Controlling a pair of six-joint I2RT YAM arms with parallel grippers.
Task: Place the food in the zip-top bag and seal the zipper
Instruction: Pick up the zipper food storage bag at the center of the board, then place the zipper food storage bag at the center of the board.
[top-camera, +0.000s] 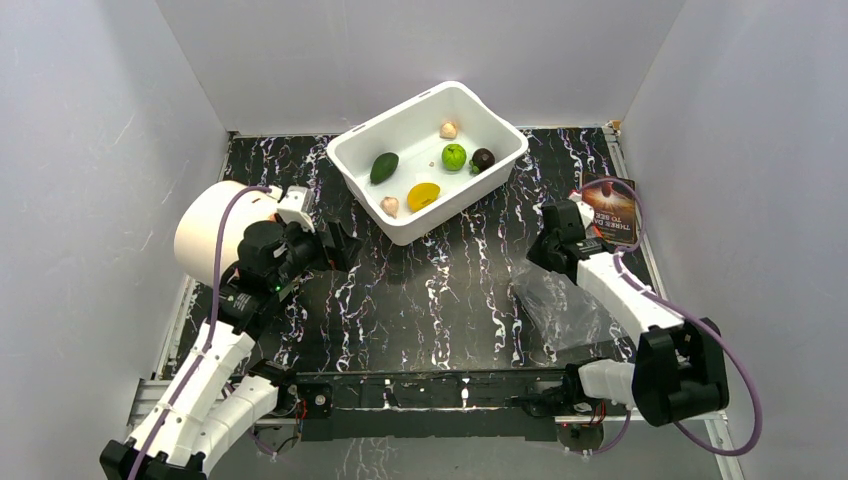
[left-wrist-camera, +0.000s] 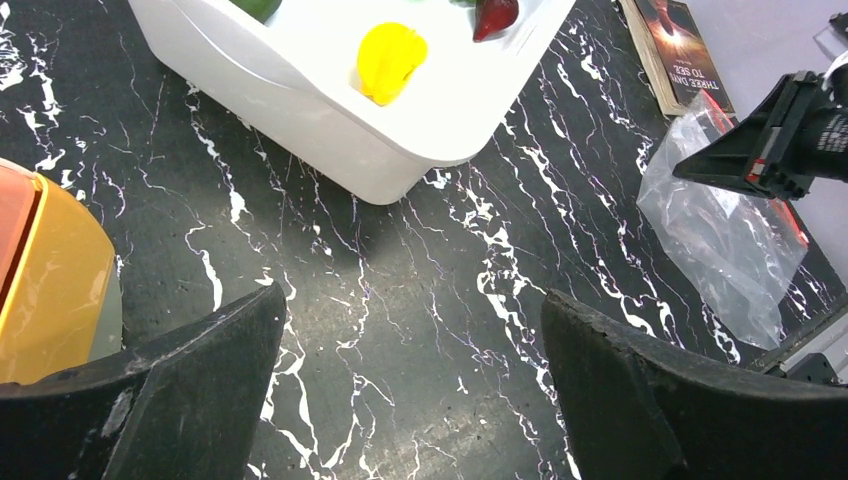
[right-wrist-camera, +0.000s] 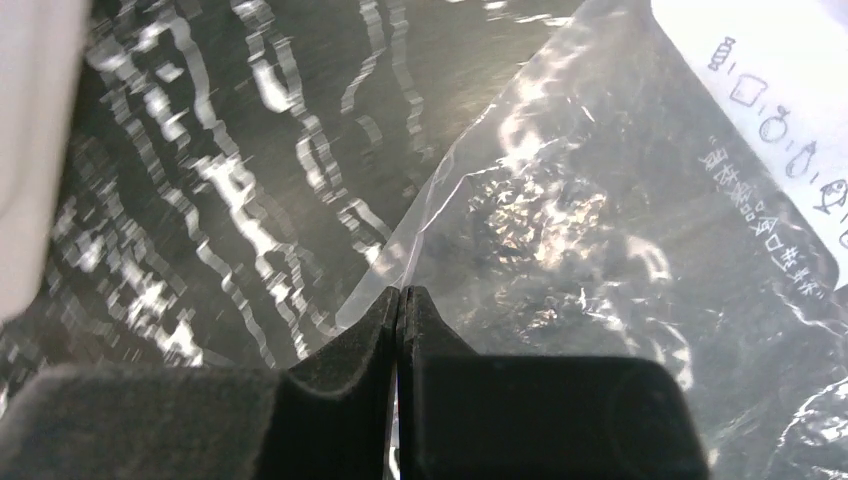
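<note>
Food (small toy produce): six pieces, none bagged. Left gripper, 9 o'clock: fingers apart, empty. White rectangular plastic tub, 12 o'clock, holds dark green avocado, beige garlic-like bulb, yellow-orange mango piece, second beige bulb, bright green lime, dark purple-brown round fruit. Clear crinkly zip-top bag, 4 o'clock: appears empty. Right gripper: pinched onto bag edge. Outstanding: loading, sealing red-orange zipper strip.

On the black marbled desk, a white rectangular plastic tub sits far middle. In it, a dark green avocado lies left. A bright green lime and a dark purple-brown round fruit lie side by side at right. A yellow-orange mango piece lies nearer. One beige garlic-like bulb lies in the far corner, and another beige bulb lies just left of the mango piece. A clear crinkly plastic zip-top bag lies near right, with a dark paperback book behind it.
</note>
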